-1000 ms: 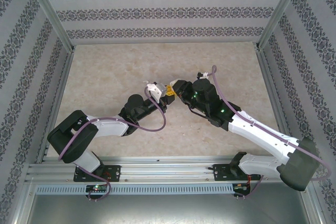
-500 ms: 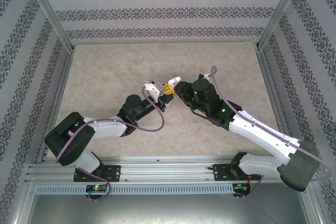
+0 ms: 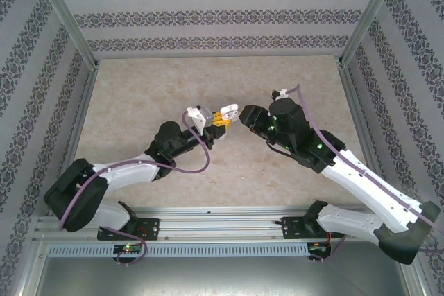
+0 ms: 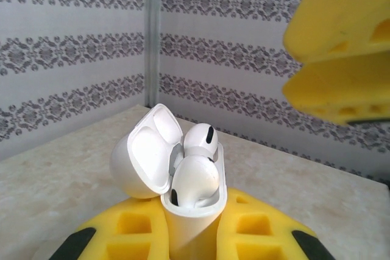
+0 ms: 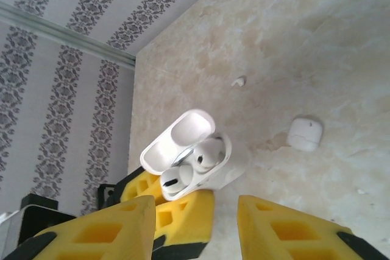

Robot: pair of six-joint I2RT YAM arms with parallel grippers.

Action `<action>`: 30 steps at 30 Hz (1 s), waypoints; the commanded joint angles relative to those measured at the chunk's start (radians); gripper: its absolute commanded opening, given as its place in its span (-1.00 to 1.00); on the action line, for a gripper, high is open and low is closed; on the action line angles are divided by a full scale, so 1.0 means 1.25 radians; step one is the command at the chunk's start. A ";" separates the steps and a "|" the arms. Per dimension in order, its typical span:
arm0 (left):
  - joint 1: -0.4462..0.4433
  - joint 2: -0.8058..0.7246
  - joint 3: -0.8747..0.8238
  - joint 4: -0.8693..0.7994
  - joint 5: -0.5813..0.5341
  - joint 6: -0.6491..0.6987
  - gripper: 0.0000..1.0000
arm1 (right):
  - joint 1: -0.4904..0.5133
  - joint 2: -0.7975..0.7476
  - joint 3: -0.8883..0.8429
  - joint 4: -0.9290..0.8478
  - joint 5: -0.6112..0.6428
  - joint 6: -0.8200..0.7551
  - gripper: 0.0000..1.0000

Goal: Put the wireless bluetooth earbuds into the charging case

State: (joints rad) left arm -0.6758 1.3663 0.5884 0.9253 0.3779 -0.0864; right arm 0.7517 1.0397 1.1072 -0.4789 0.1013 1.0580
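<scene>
Left gripper [image 4: 189,238] is clenching the open case [image 4: 183,211] upright above the table [image 5: 317,41] | two earbuds [image 4: 198,168] are sitting in its wells, lid [image 4: 146,153] tipping back | right gripper [image 5: 195,226] is hovering just beside it, jaws parted, gripping nothing | second case [image 5: 304,134], lid down, and a loose earbud [image 5: 239,81] are lying apart on the table

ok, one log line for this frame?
left gripper: shut on case, lid open | earbuds: two in case | right gripper: open, near case | table: second case closed, loose earbud
</scene>
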 commanded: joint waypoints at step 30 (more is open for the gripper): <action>0.015 -0.070 0.118 -0.316 0.302 0.065 -1.00 | -0.315 0.249 0.045 0.076 -0.741 -0.169 -0.15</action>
State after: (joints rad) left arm -0.6655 1.2648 0.6949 0.4633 0.7303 0.0174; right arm 0.3389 1.3350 1.1687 -0.4511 -0.7776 0.8227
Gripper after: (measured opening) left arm 0.147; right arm 0.425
